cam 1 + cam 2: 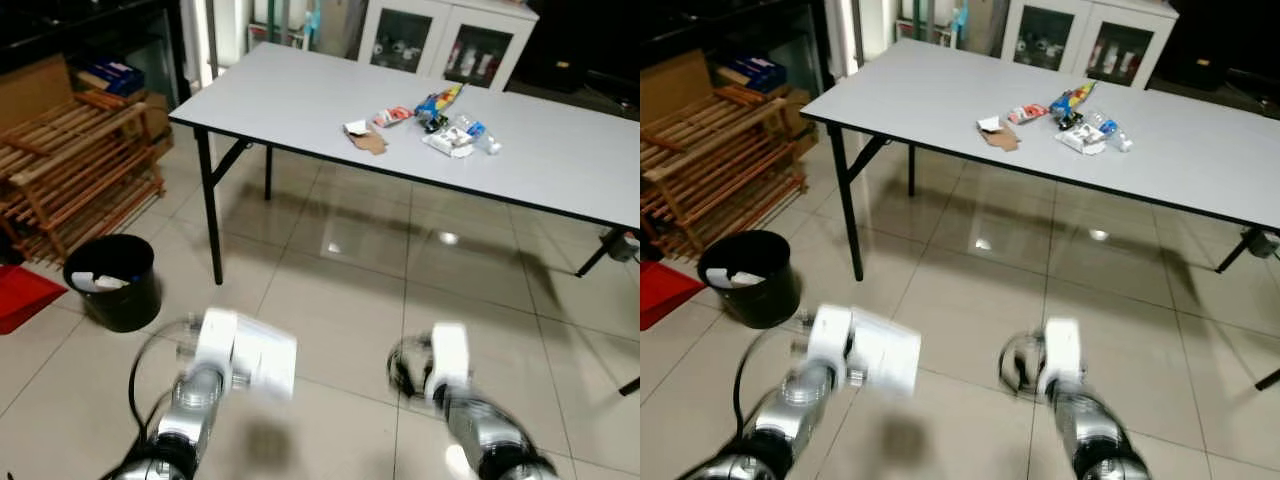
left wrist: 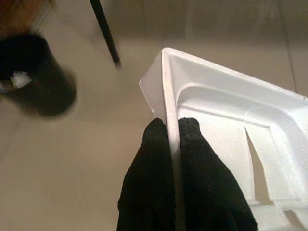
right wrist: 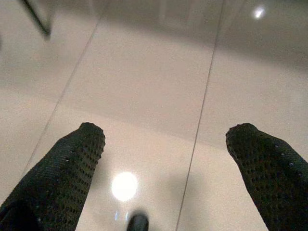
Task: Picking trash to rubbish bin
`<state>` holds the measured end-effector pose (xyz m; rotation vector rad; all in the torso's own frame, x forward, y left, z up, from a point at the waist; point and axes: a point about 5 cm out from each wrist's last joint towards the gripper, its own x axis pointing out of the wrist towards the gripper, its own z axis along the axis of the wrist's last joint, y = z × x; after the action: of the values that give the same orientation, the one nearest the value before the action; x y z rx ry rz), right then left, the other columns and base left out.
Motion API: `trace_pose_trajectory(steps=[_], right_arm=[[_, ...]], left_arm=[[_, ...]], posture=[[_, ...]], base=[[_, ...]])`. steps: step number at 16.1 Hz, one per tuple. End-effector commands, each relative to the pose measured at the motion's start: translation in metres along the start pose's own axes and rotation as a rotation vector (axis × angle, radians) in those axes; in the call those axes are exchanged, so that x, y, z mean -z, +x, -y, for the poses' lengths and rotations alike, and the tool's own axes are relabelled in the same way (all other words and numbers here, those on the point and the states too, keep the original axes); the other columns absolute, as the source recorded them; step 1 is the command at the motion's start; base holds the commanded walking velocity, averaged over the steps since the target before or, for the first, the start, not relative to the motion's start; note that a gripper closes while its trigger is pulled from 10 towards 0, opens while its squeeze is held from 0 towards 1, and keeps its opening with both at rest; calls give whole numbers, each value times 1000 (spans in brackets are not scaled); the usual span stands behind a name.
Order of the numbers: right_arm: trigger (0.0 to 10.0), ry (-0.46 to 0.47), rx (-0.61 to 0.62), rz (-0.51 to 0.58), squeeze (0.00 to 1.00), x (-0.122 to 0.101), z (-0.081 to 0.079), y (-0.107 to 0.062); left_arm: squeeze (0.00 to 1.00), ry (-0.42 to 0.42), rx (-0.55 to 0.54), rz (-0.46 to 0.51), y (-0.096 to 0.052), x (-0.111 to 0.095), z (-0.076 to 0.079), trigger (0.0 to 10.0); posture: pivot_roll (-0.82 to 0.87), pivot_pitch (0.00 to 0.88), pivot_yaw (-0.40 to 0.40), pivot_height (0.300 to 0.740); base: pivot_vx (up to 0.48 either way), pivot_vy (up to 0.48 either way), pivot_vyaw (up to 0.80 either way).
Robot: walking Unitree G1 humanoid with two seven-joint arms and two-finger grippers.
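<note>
My two arms reach forward low in the frame, above the tiled floor (image 1: 340, 300). My left pincer (image 2: 172, 132) is clamped on the rim of a white foam tray (image 2: 226, 125). My right pincer (image 3: 166, 139) hangs with fingers wide apart, holding nothing. The black rubbish bin (image 1: 113, 280) stands at mid-left. More trash (image 1: 425, 120) lies on the grey table (image 1: 300, 95) at upper centre, well apart from me.
</note>
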<state>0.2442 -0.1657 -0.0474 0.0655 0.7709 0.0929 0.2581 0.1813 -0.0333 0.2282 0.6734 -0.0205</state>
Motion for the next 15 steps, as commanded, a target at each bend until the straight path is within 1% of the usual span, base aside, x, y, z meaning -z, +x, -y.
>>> trace_pose_trajectory(steps=[1, 2, 3, 5, 8, 12, 15], right_arm=[[10000, -8, -9, -81, 0, 19, 2, -3], [10000, 4, 14, -132, 0, 33, 4, -6], [10000, 18, 20, -151, 0, 41, 5, -8], [10000, 30, 15, -159, 0, 45, 5, -9], [10000, 32, 28, -188, 0, 53, 6, -12], [10000, 55, 26, -177, 0, 52, 2, -11], [10000, 50, 16, -176, 0, 52, -2, -10]], left_arm=[[0, 41, 22, -130, -6, 31, 5, 10000], [0, 54, 26, -204, -11, 48, 6, 10000], [0, 30, 7, -234, -14, 57, 5, 10000], [0, 7, -6, -238, -17, 64, 5, 10000], [0, 4, -15, -219, -16, 61, 5, 10000], [0, 9, -22, -196, -14, 55, 3, 10000], [0, 12, -30, -193, -14, 55, 1, 10000]], posture=[[-46, 41, -121, 740], [-58, 43, -115, 740], [-57, 43, -115, 740], [-46, 49, -123, 740], [-40, 51, -126, 740], [-31, 51, -115, 740], [-26, 41, -111, 740]], base=[[315, 0, 0], [296, 0, 0], [296, 0, 0], [302, 0, 0], [319, 0, 800], [320, 0, 800], [324, 0, 800]])
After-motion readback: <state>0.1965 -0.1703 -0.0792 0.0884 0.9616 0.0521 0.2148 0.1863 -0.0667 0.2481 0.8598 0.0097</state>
